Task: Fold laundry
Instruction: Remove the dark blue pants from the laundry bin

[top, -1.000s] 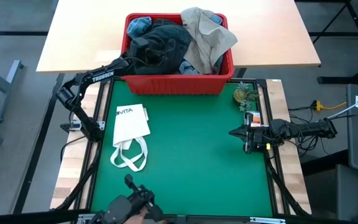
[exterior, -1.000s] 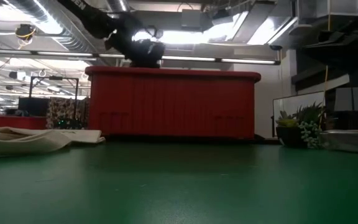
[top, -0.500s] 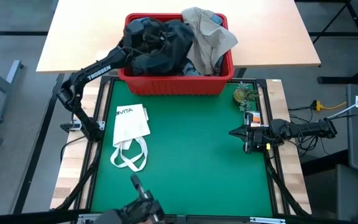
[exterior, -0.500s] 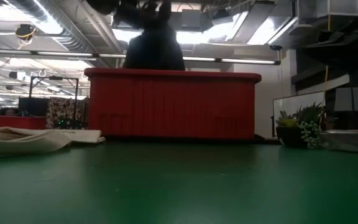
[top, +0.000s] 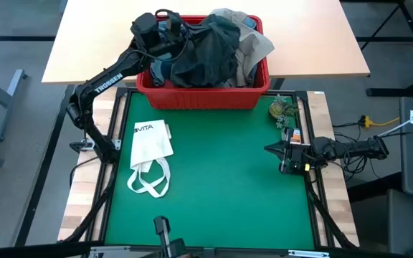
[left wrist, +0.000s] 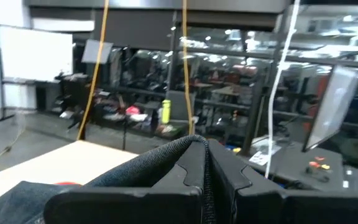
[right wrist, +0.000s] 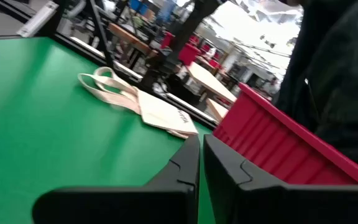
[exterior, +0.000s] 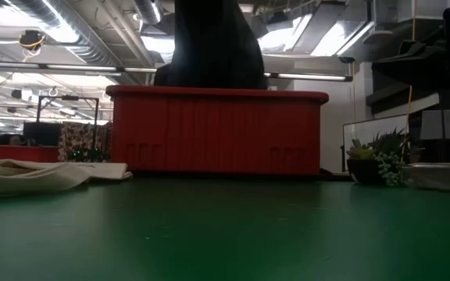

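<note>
A red bin (top: 203, 93) at the table's far edge holds the laundry. My left gripper (top: 176, 34) is high above the bin's far left part, shut on a dark green-grey garment (top: 208, 50). In the low view this garment (exterior: 213, 43) rises from the bin (exterior: 217, 129) and runs out of the picture's top. A beige piece (top: 255, 44) and a light blue piece (top: 160, 72) lie in the bin. My right gripper (top: 269, 150) waits shut at the table's right edge, holding nothing. My left gripper pinches a fold of the dark garment (left wrist: 188, 148) between its two shut fingers (left wrist: 166, 186); the cloth arches over the fingertips. The fingers point about level, out over the bin from its left. The garment hangs below them, its lower part (top: 192, 72) still in the bin.
A white tote bag (top: 151, 143) with loop handles lies flat on the green mat's left side. A small plant (top: 284, 111) stands at the far right corner. The mat's middle (top: 221, 186) is bare. A light wooden table (top: 92, 43) stands behind the bin.
My left gripper has risen from inside the bin and tipped from pointing down to about level, staying shut. The dark garment has been drawn up with it into a tall hanging shape, while its lower part stays in the bin.
</note>
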Controlling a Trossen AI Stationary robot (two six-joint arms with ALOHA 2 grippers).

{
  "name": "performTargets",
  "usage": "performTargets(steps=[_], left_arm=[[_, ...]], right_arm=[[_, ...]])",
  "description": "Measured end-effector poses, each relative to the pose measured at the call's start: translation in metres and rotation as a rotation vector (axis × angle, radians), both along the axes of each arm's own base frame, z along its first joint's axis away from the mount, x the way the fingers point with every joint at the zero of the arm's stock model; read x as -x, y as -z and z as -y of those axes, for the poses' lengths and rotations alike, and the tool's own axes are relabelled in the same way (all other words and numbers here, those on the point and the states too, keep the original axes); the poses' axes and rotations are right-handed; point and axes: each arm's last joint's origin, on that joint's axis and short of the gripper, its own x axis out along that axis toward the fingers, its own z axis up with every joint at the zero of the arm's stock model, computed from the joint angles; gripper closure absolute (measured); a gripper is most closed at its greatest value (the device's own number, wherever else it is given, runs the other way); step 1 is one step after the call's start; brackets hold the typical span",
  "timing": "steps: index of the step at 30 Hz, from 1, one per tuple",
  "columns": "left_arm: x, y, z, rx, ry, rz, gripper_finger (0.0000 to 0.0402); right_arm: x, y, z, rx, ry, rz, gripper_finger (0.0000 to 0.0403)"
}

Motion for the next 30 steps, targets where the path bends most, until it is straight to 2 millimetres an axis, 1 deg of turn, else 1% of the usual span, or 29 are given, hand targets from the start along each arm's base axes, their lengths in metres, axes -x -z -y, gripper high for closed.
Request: performTargets(steps=[4, 9, 13, 16, 20, 25, 30], left_arm=[[-0.001, -0.009, 0.007, -0.009, 0.066, 0.023, 0.0401], [-0.003, -0.013, 0.014, -0.015, 0.118, 0.030, 0.0401], [-0.007, -0.013, 0.019, -0.016, 0.140, 0.029, 0.0401], [-0.011, -0.013, 0.025, -0.017, 0.158, 0.029, 0.0401], [-0.014, -0.015, 0.031, -0.029, 0.178, 0.043, 0.0401], [-0.012, -0.023, 0.034, -0.081, 0.181, 0.109, 0.0401], [-0.011, -0.028, 0.035, -0.090, 0.193, 0.152, 0.0401]], right_arm=[[0.000, -0.002, 0.001, -0.002, 0.031, 0.019, 0.0358], [0.002, -0.012, 0.002, -0.007, 0.069, 0.127, 0.0298], [0.004, -0.020, 0.005, 0.016, 0.176, 0.203, 0.0254], [0.007, -0.024, 0.007, 0.048, 0.262, 0.233, 0.0232], [0.009, -0.030, 0.008, 0.095, 0.329, 0.265, 0.0217], [0.012, -0.037, 0.008, 0.096, 0.337, 0.342, 0.0214], [0.013, -0.038, 0.008, 0.084, 0.334, 0.360, 0.0214]])
